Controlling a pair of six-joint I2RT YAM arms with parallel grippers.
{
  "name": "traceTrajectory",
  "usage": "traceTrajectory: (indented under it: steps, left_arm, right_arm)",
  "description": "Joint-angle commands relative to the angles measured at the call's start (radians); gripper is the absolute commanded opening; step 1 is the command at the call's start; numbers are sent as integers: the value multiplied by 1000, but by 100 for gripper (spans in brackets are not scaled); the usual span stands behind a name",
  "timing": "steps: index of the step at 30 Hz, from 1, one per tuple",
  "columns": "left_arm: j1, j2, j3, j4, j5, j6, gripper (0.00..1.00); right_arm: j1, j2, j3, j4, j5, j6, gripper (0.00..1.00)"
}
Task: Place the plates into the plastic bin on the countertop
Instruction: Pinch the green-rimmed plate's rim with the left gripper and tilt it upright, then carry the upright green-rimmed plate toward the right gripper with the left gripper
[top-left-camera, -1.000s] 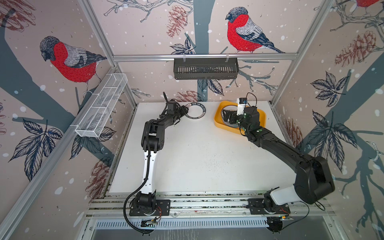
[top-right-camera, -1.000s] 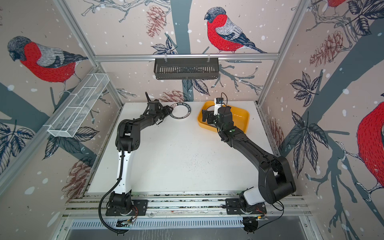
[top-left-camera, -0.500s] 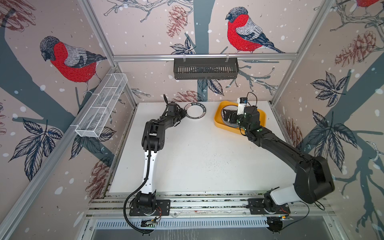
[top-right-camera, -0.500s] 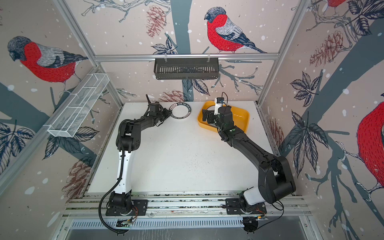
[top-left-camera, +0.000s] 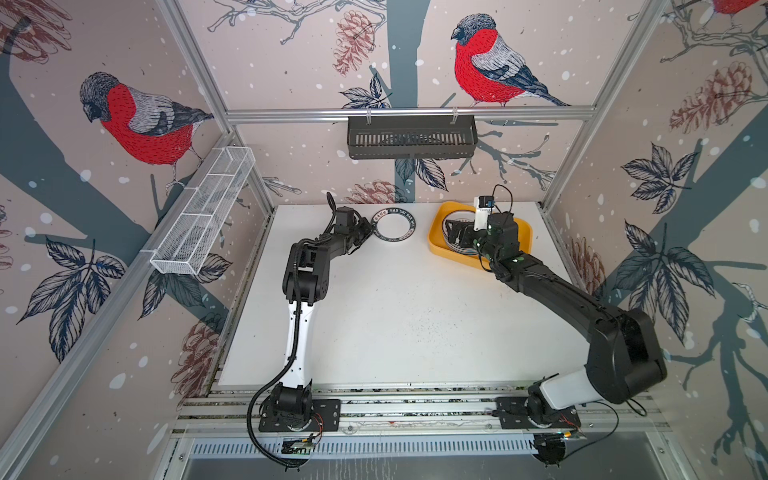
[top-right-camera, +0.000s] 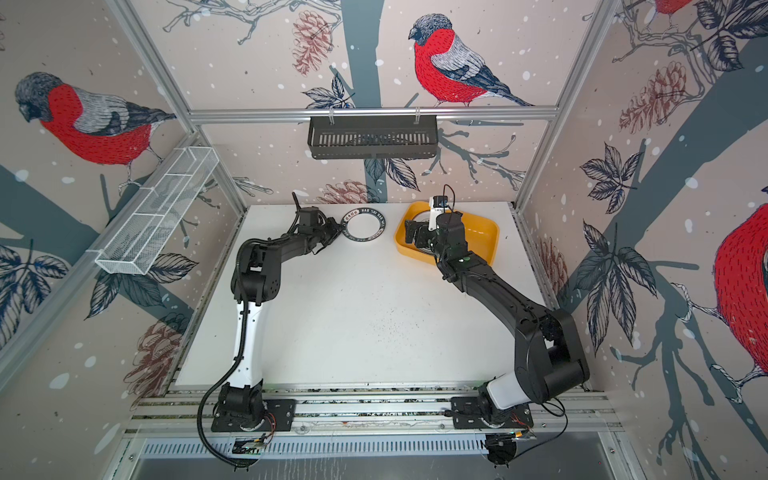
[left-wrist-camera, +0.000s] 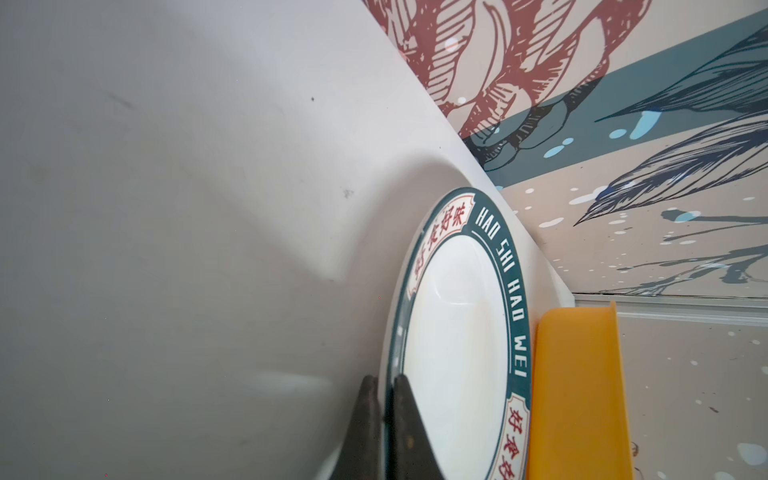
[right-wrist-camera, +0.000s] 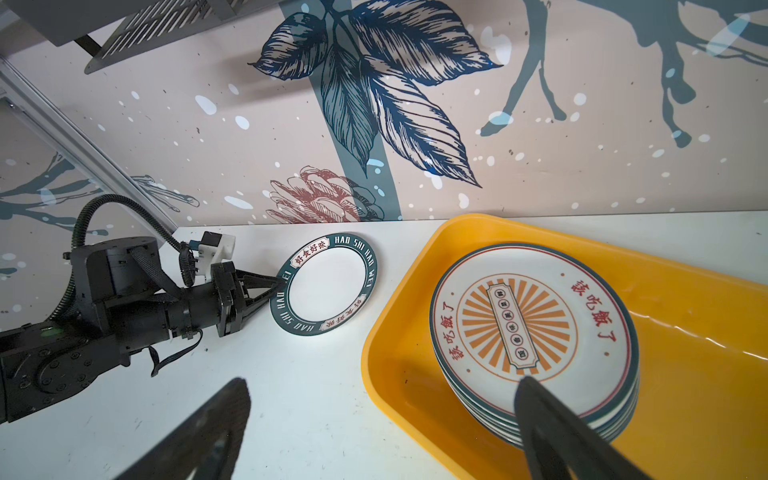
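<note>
Our left gripper (left-wrist-camera: 384, 380) has just pinched shut on the rim of the last plate (left-wrist-camera: 453, 332), lying on the countertop (top-left-camera: 395, 324) beside the yellow bin (top-left-camera: 435, 243). Now we can lift it in. Our right gripper (right-wrist-camera: 378, 388) hangs wide apart over the stack (right-wrist-camera: 532, 324) inside

robot lab cell dressed as a kitchen nook, no real home: boxed in by aluminium rails (top-left-camera: 409, 112) and panels (top-left-camera: 291, 62) printed with bullfinches; arms (top-left-camera: 299, 332) bolted to a slotted base (top-left-camera: 415, 409) fronting a white countertop (top-left-camera: 415, 324); loose cable (top-left-camera: 253, 432); basket (top-left-camera: 411, 137) and wire rack (top-left-camera: 203, 220) hung on the frame.
</note>
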Motion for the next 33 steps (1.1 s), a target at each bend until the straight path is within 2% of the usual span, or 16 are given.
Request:
traceTrajectory:
  steps: [1, 12, 22, 33]
  left_arm:
    - [-2, -17, -19, -87, -21, 27, 0]
    - [-1, -161, -182, 72, 25, -60, 0]
    - [0, -353, -360, 100, 17, -37, 0]
    - [-2, -599, -584, 105, 22, 1, 0]
  right_arm:
    - [-6, 6, 8, 29, -18, 19, 100]
    - [-11, 20, 22, 34, -80, 43, 100]
    - [-13, 15, 38, -37, -89, 57, 100]
    - [-39, -56, -20, 3, -132, 109, 100]
